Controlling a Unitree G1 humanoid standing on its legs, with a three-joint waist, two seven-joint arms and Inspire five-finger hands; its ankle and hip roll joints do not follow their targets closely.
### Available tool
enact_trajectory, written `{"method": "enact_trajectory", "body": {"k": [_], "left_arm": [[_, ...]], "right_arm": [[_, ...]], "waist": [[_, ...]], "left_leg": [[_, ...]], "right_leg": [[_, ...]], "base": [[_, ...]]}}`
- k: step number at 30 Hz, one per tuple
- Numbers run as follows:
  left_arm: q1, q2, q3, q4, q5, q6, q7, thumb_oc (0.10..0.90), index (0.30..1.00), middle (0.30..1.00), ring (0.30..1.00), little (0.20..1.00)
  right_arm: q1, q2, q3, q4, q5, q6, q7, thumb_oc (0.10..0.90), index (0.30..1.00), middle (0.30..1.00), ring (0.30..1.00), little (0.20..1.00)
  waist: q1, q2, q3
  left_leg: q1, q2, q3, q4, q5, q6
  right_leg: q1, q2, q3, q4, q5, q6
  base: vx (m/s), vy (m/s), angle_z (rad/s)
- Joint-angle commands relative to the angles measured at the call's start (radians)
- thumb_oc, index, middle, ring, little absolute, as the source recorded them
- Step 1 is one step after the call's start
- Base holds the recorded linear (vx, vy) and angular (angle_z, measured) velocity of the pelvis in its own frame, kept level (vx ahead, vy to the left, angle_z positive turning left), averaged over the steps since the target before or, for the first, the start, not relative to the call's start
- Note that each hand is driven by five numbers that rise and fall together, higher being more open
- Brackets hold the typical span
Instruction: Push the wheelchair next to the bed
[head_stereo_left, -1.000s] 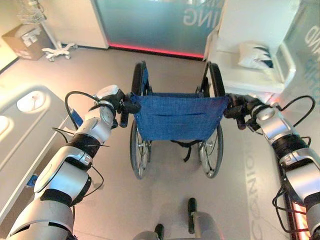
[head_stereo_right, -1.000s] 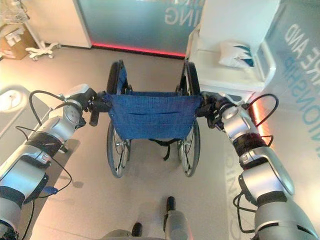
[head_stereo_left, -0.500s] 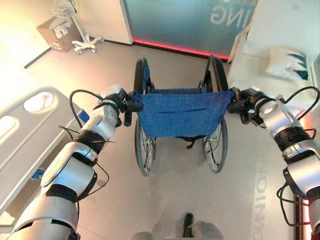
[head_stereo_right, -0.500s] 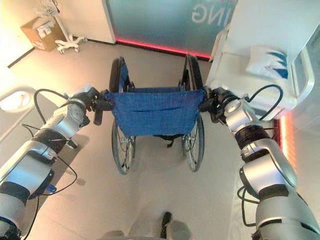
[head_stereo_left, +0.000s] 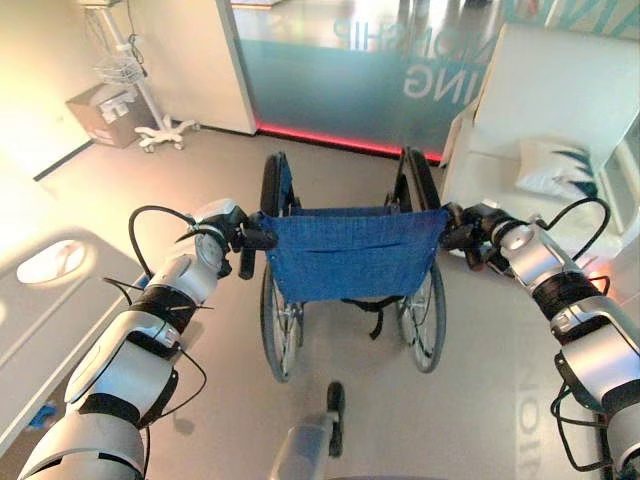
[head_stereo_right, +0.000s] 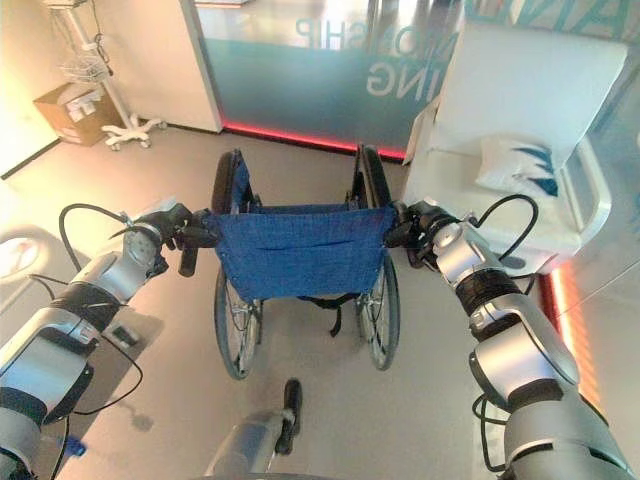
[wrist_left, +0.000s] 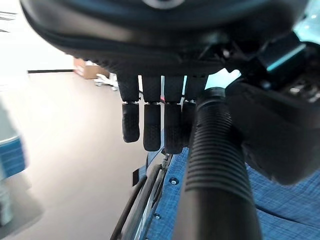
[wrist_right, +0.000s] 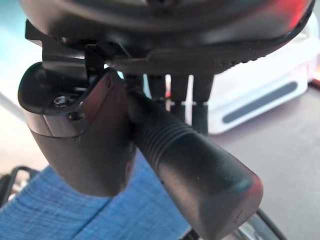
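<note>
Item one, the wheelchair (head_stereo_left: 350, 270): blue fabric back facing you, standing on the floor (head_stereo_left: 200, 170) directly ahead, its two large wheels either side of the seat. Item two, your left hand (head_stereo_left: 240, 235): fingers curled round the left push handle (wrist_left: 215, 165), with the ribbed grip lying against the palm in the left wrist view. Item three, your right hand (head_stereo_right: 410, 228): closed round the right push handle (wrist_right: 195, 165), thumb on one side and fingers wrapped behind. Item four, an armchair (head_stereo_right: 500, 170): white, with a pillow (head_stereo_right: 515, 165) on the seat, ahead and to your right; the chair's right wheel is near its corner but apart from it. Item five, a white bed frame (head_stereo_left: 50, 290) at your left, well apart from the chair. Item six, a cardboard box (head_stereo_left: 100, 112) and a wheeled stand (head_stereo_left: 150, 130) by the far wall. Change noted: over the last second the whole view has shifted, so you have walked on behind the chair; both grips match the earlier pictures, and the armchair's side now shows more fully beside the chair. Reading for the task: the push is under way; the chair still needs some travel to sit alongside the bed.
</note>
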Motion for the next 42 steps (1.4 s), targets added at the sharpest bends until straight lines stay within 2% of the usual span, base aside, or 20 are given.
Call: {"method": "enact_trajectory", "body": {"k": [1, 4, 5, 7, 10, 12, 15, 18, 20, 22, 24, 26, 28, 29, 30, 31, 33, 35, 40, 42], "left_arm": [[0.081, 0.015, -0.057, 0.102, 0.105, -0.018, -0.092, 0.400, 0.300, 0.300, 0.300, 0.300], [0.048, 0.001, -0.080, 0.142, 0.100, 0.008, -0.101, 0.400, 0.300, 0.300, 0.300, 0.300], [0.038, -0.012, -0.089, 0.153, 0.104, 0.018, -0.111, 0.400, 0.300, 0.300, 0.300, 0.300], [0.038, -0.029, -0.107, 0.163, 0.103, 0.022, -0.100, 0.400, 0.300, 0.300, 0.300, 0.300], [0.050, -0.054, -0.109, 0.178, 0.110, 0.029, -0.091, 0.400, 0.300, 0.300, 0.300, 0.300], [0.069, -0.064, -0.090, 0.179, 0.134, 0.037, -0.085, 0.400, 0.300, 0.300, 0.300, 0.300], [0.080, -0.047, -0.065, 0.161, 0.141, 0.044, -0.088, 0.400, 0.300, 0.300, 0.300, 0.300], [0.064, -0.024, -0.067, 0.142, 0.098, 0.033, -0.083, 0.400, 0.300, 0.300, 0.300, 0.300], [0.049, -0.015, -0.063, 0.127, 0.073, 0.025, -0.076, 0.400, 0.300, 0.300, 0.300, 0.300], [0.027, -0.005, -0.061, 0.114, 0.060, 0.011, -0.077, 0.400, 0.300, 0.300, 0.300, 0.300], [0.011, 0.003, -0.058, 0.109, 0.052, 0.001, -0.077, 0.400, 0.300, 0.300, 0.300, 0.300], [0.006, -0.007, -0.060, 0.108, 0.051, -0.011, -0.098, 0.400, 0.300, 0.300, 0.300, 0.300], [0.018, -0.023, -0.077, 0.099, 0.078, -0.024, -0.111, 0.400, 0.300, 0.300, 0.300, 0.300], [0.019, -0.025, -0.079, 0.099, 0.082, -0.028, -0.113, 0.400, 0.300, 0.300, 0.300, 0.300], [-0.008, -0.038, -0.112, 0.093, 0.094, -0.037, -0.129, 0.400, 0.300, 0.300, 0.300, 0.300], [-0.022, -0.050, -0.128, 0.096, 0.098, -0.045, -0.131, 0.400, 0.300, 0.300, 0.300, 0.300], [-0.048, -0.059, -0.158, 0.105, 0.096, -0.071, -0.141, 0.400, 0.300, 0.300, 0.300, 0.300], [-0.052, -0.062, -0.165, 0.106, 0.095, -0.083, -0.148, 0.400, 0.300, 0.300, 0.300, 0.300], [-0.037, -0.063, -0.165, 0.099, 0.133, -0.134, -0.184, 0.400, 0.300, 0.300, 0.300, 0.300], [-0.022, -0.071, -0.161, 0.103, 0.144, -0.146, -0.189, 0.400, 0.300, 0.300, 0.300, 0.300]], "right_arm": [[-0.012, -0.033, 0.081, -0.067, -0.036, -0.190, 0.101, 0.400, 0.300, 0.300, 0.300, 0.300], [-0.038, -0.004, 0.084, -0.072, -0.041, -0.191, 0.071, 0.400, 0.300, 0.300, 0.300, 0.300], [-0.044, 0.006, 0.080, -0.069, -0.048, -0.197, 0.064, 0.400, 0.300, 0.300, 0.300, 0.300], [-0.039, 0.003, 0.080, -0.065, -0.045, -0.201, 0.058, 0.400, 0.300, 0.300, 0.300, 0.300], [-0.030, 0.010, 0.084, -0.062, -0.047, -0.204, 0.062, 0.400, 0.300, 0.300, 0.300, 0.300], [-0.034, 0.014, 0.090, -0.067, -0.045, -0.205, 0.070, 0.400, 0.300, 0.300, 0.300, 0.300], [-0.045, 0.009, 0.098, -0.111, -0.043, -0.174, 0.084, 0.400, 0.300, 0.300, 0.300, 0.300], [-0.052, -0.026, 0.099, -0.167, -0.043, -0.129, 0.089, 0.400, 0.300, 0.300, 0.300, 0.300], [-0.063, -0.053, 0.100, -0.210, -0.042, -0.086, 0.093, 0.400, 0.300, 0.300, 0.300, 0.300], [-0.080, -0.077, 0.103, -0.245, -0.042, -0.046, 0.088, 0.400, 0.300, 0.300, 0.300, 0.300], [-0.087, -0.085, 0.093, -0.251, -0.044, -0.037, 0.080, 0.400, 0.300, 0.300, 0.300, 0.300], [-0.096, -0.103, 0.099, -0.246, -0.034, -0.019, 0.098, 0.400, 0.300, 0.300, 0.300, 0.300], [-0.086, -0.123, 0.097, -0.253, -0.036, -0.016, 0.103, 0.400, 0.300, 0.300, 0.300, 0.300], [-0.084, -0.126, 0.098, -0.253, -0.037, -0.021, 0.104, 0.400, 0.300, 0.300, 0.300, 0.300], [-0.086, -0.150, 0.098, -0.248, -0.055, -0.044, 0.106, 0.400, 0.300, 0.300, 0.300, 0.300], [-0.089, -0.158, 0.104, -0.238, -0.085, -0.064, 0.096, 0.400, 0.300, 0.300, 0.300, 0.300], [-0.119, -0.180, 0.128, -0.216, -0.136, -0.097, 0.108, 0.400, 0.300, 0.300, 0.300, 0.300], [-0.139, -0.188, 0.146, -0.204, -0.154, -0.115, 0.124, 0.400, 0.300, 0.300, 0.300, 0.300], [-0.249, -0.211, 0.232, -0.194, -0.266, -0.133, 0.207, 0.400, 0.300, 0.300, 0.300, 0.300], [-0.280, -0.223, 0.268, -0.197, -0.242, -0.124, 0.221, 0.400, 0.300, 0.300, 0.300, 0.300]], "waist": [[0.070, 0.007, 0.030], [0.089, -0.011, 0.018], [0.096, -0.016, 0.013], [0.092, -0.024, 0.004], [0.066, -0.024, 0.004], [0.044, -0.007, 0.016], [-0.010, -0.003, 0.060], [-0.056, -0.015, 0.087], [-0.078, -0.008, 0.097], [-0.093, -0.014, 0.110], [-0.096, -0.025, 0.113], [-0.107, -0.039, 0.098], [-0.138, -0.037, 0.095], [-0.142, -0.035, 0.095], [-0.163, -0.036, 0.106], [-0.173, -0.033, 0.114], [-0.185, -0.021, 0.123], [-0.182, -0.014, 0.124], [-0.151, -0.002, 0.114], [-0.144, -0.003, 0.106]], "left_leg": [[-0.041, -0.001, -0.037, 0.023, -0.018, -0.013], [-0.043, -0.029, -0.046, 0.010, -0.026, 0.009], [-0.039, -0.046, -0.054, -0.003, -0.029, 0.022], [-0.017, -0.069, -0.063, -0.020, -0.036, 0.038], [0.038, -0.078, -0.084, -0.022, -0.063, 0.047], [0.095, -0.058, -0.107, -0.029, -0.073, 0.033], [0.209, -0.059, -0.163, -0.063, -0.125, 0.027], [0.261, -0.079, -0.235, -0.065, -0.180, 0.026], [0.265, -0.073, -0.280, -0.045, -0.204, 0.025], [0.249, -0.070, -0.311, -0.004, -0.232, 0.020], [0.225, -0.059, -0.313, 0.033, -0.252, 0.013], [0.240, 0.012, -0.296, 0.056, -0.265, -0.027], [0.285, 0.128, -0.195, 0.038, -0.215, -0.077], [0.286, 0.144, -0.180, 0.036, -0.204, -0.083], [0.270, 0.228, -0.074, 0.045, -0.126, -0.107], [0.266, 0.256, -0.029, 0.039, -0.103, -0.115], [0.294, 0.267, 0.002, -0.018, -0.071, -0.130], [0.303, 0.262, -0.006, -0.045, -0.053, -0.136], [0.322, 0.278, -0.048, -0.101, 0.041, -0.167], [0.321, 0.284, -0.047, -0.100, 0.081, -0.175]], "right_leg": [[-0.075, -0.080, 0.045, 0.169, 0.103, 0.019], [-0.061, -0.117, 0.040, 0.220, 0.179, 0.049], [-0.060, -0.129, 0.047, 0.272, 0.233, 0.058], [-0.088, -0.122, 0.063, 0.338, 0.307, 0.070], [-0.178, -0.134, 0.063, 0.365, 0.317, 0.062], [-0.273, -0.147, 0.045, 0.307, 0.304, 0.050], [-0.461, -0.197, 0.075, 0.194, 0.422, 0.066], [-0.542, -0.209, 0.119, -0.037, 0.483, 0.101], [-0.548, -0.191, 0.167, -0.121, 0.487, 0.104], [-0.564, -0.200, 0.223, -0.085, 0.487, 0.099], [-0.560, -0.206, 0.230, -0.058, 0.469, 0.097], [-0.564, -0.207, 0.205, 0.044, 0.452, 0.111], [-0.554, -0.213, 0.135, 0.092, 0.423, 0.100], [-0.548, -0.212, 0.123, 0.092, 0.419, 0.098], [-0.515, -0.225, 0.054, 0.093, 0.400, 0.083], [-0.505, -0.230, 0.020, 0.098, 0.389, 0.078], [-0.495, -0.232, -0.016, 0.104, 0.377, 0.075], [-0.489, -0.227, -0.026, 0.105, 0.368, 0.072], [-0.455, -0.173, -0.072, 0.104, 0.317, 0.039], [-0.434, -0.151, -0.091, 0.093, 0.301, 0.022]], "base": [[0.30, 0.120, -0.02], [0.26, 0.128, -0.07], [0.29, 0.127, -0.12], [0.38, 0.140, -0.02], [0.36, 0.040, 0.17], [0.42, -0.134, 0.09], [0.37, -0.206, -0.04], [0.48, -0.295, 0.73], [0.47, -0.344, 1.01], [0.32, -0.425, 0.91], [0.25, -0.453, 1.13], [0.44, -0.514, 1.07], [0.32, -0.309, 1.24], [0.20, -0.330, 1.17], [0.14, -0.312, 0.87], [0.13, -0.302, 0.93], [0.15, -0.181, 0.98], [0.17, -0.177, 0.62], [0.18, -0.268, 0.19], [0.17, -0.260, 0.02]]}}
